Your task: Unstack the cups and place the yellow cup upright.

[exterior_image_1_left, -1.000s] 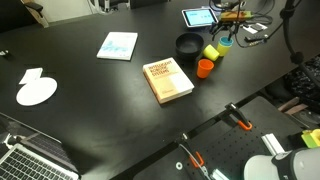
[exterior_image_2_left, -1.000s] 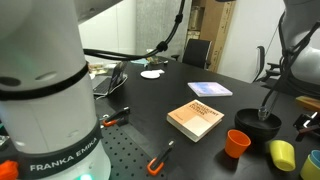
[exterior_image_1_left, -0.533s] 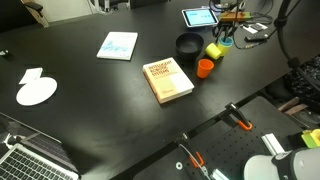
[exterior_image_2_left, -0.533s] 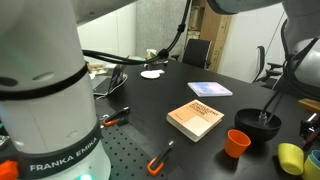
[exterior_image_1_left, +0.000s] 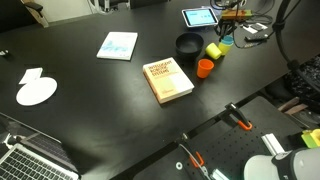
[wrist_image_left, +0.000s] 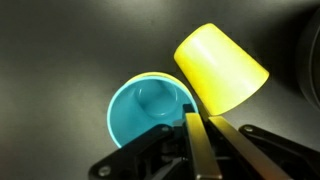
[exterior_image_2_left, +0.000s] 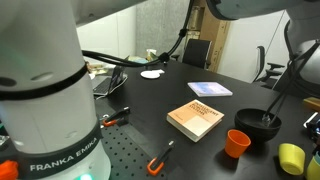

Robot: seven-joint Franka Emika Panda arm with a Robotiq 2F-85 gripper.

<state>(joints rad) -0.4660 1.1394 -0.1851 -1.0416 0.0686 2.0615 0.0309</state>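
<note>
Everything rests on the black surface (exterior_image_1_left: pixel 90 70), and my claw is over the part where the cups are. The largest thing is the brown book (exterior_image_1_left: pixel 169 80), which lies flat and well apart from my claw. The black bowl (exterior_image_1_left: pixel 187 44) stands nearer to my claw than the book does. The orange cup (exterior_image_1_left: pixel 205 68) stands upright near a corner of the book, apart from my claw. The yellow cup (wrist_image_left: pixel 220 68) lies on its side just beyond my fingertips, with its wide end turned toward them. The light blue cup (wrist_image_left: pixel 150 108) stands upright, mouth up, directly beside my fingertips and close against the yellow cup. My claw (wrist_image_left: pixel 197 120) is clenched, the two fingers pressed together at the place where both rims meet. I cannot tell if a cup wall is pinched between them.
</note>
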